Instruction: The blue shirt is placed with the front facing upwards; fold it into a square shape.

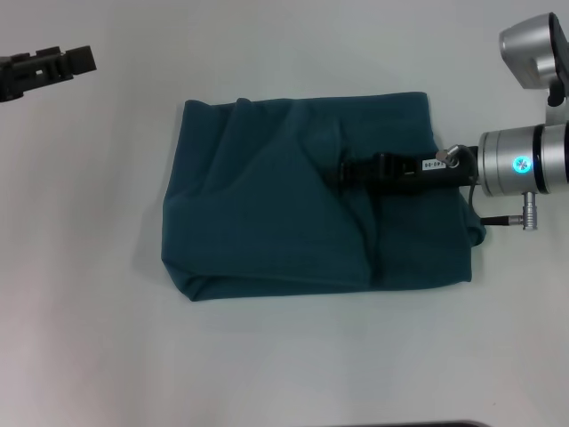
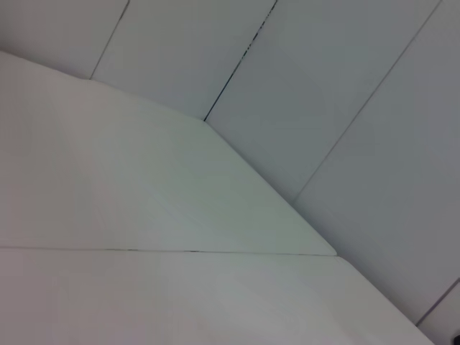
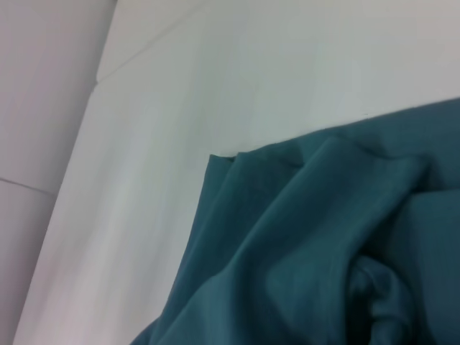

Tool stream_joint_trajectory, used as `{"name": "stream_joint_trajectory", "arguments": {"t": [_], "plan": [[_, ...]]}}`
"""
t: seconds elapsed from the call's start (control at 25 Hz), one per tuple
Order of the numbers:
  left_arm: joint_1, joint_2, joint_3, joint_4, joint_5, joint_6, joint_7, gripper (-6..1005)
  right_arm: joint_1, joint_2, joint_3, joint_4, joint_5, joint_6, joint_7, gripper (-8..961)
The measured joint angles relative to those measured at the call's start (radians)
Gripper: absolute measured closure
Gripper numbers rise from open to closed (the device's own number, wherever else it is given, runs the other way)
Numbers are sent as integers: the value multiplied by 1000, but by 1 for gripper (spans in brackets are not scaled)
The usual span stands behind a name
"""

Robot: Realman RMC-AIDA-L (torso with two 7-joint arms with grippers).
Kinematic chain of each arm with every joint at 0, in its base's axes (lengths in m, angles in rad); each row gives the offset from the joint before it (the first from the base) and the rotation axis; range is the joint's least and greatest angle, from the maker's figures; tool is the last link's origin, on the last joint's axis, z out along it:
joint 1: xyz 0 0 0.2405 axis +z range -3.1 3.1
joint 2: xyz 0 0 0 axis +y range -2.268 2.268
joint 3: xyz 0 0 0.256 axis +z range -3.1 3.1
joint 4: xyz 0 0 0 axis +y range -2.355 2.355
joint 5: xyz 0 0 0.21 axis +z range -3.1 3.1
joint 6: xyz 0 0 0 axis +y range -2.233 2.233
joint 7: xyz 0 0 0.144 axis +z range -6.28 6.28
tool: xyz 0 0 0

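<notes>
No lettering showing on the blue shirt (image 1: 267, 205), just plain teal; it's folded into a rough rectangle mid-table (image 1: 89, 338). There's a tiny white tag on my right gripper (image 1: 336, 173) but I can't read it. That arm reaches in flat over the shirt, and I can't tell if its fingers are pinching cloth. My left gripper (image 1: 84, 60) sits off at the far corner, empty, whether open or closed unclear.

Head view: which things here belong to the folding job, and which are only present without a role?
Belonging to the job:
- blue shirt, already folded into a rough rectangle, plain side up
- right gripper, reaching over the shirt's middle

Not in use:
- left gripper, held off the shirt at the far left
- white table, only the surface under the shirt
</notes>
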Motion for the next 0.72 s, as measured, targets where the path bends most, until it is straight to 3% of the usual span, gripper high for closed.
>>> {"name": "stream_joint_trajectory", "arguments": {"t": [0.72], "plan": [[-22,2,2,31,0,-13,11,232,13,2,-35,-37,86,-34,-68,348]]}}
